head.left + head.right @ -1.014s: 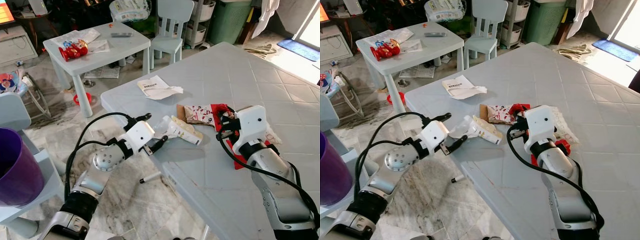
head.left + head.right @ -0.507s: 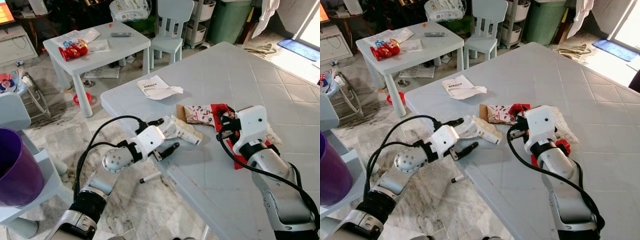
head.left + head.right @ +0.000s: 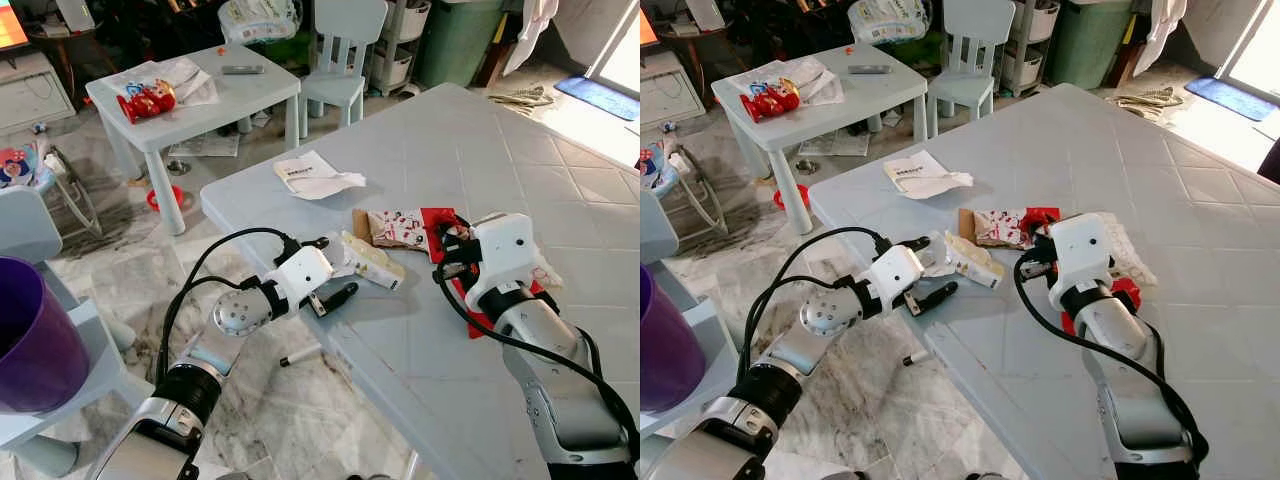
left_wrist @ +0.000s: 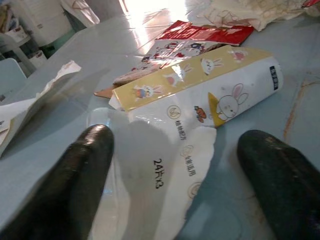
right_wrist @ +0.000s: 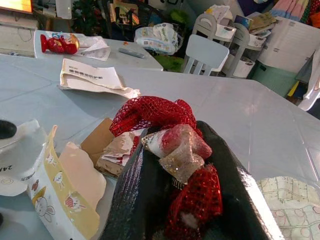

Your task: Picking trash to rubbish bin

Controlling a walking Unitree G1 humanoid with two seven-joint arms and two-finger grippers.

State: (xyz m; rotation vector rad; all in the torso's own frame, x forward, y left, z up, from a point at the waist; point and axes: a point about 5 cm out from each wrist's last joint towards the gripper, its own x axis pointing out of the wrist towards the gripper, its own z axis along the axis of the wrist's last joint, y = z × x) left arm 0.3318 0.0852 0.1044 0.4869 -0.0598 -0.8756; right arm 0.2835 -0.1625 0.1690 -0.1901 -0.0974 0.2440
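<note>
A white-and-yellow snack bag [image 3: 365,262] printed with rabbits lies near the front left edge of the grey table [image 3: 480,150]. My left gripper [image 3: 335,267] is open at the bag's torn white end, one black finger on each side of it; the left wrist view shows the bag [image 4: 200,95] just ahead of the fingers [image 4: 85,165]. My right gripper [image 3: 450,250] is held above the table to the bag's right, shut on a bunch of red mesh netting [image 5: 155,112] and crumpled wrapper. A purple bin [image 3: 30,340] stands on a pale chair at the far left.
A printed wrapper on cardboard [image 3: 395,227] lies between the two grippers. A crumpled white paper [image 3: 315,177] lies further back on the table. Behind stand a small white table [image 3: 200,100], a pale chair [image 3: 340,50] and a green basket [image 3: 460,40]. A foot of the grey table stands on the floor.
My left gripper has moved right from beyond the table's edge up to the snack bag, so its fingers now straddle the bag's end. The right arm has stayed still.
</note>
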